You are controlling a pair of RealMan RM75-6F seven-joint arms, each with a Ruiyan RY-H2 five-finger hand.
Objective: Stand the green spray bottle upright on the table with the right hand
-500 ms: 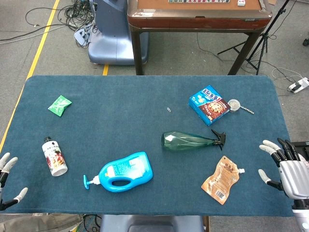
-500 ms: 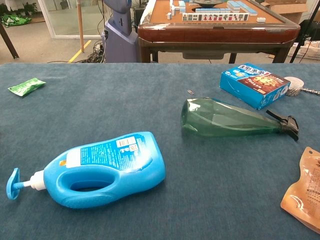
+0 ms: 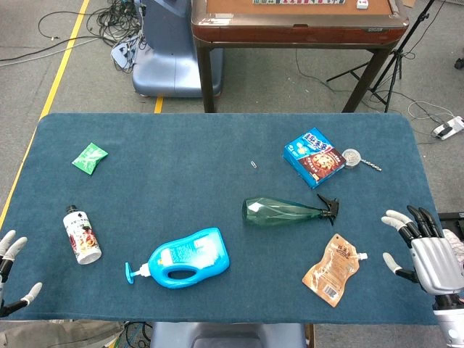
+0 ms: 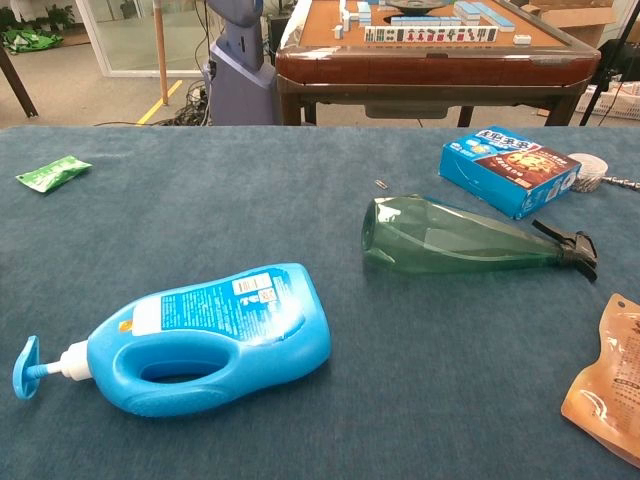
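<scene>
The green spray bottle (image 3: pixel 284 211) lies on its side near the middle of the blue table, its black trigger nozzle (image 3: pixel 330 205) pointing right; in the chest view the bottle (image 4: pixel 455 237) shows the same way. My right hand (image 3: pixel 425 251) hovers at the table's right edge, to the right of the bottle and apart from it, fingers spread and holding nothing. My left hand (image 3: pixel 10 274) shows only fingertips at the front left corner, spread and empty. Neither hand appears in the chest view.
A blue detergent bottle (image 3: pixel 185 258) lies front centre. A brown pouch (image 3: pixel 333 269) lies between the spray bottle and my right hand. A blue snack box (image 3: pixel 315 157) and a small round tin (image 3: pixel 351 156) sit behind, a small white bottle (image 3: pixel 82 234) and green packet (image 3: pixel 89 157) at left.
My right hand has shifted slightly left and forward over the table's right edge. The bottle and other objects have not moved.
</scene>
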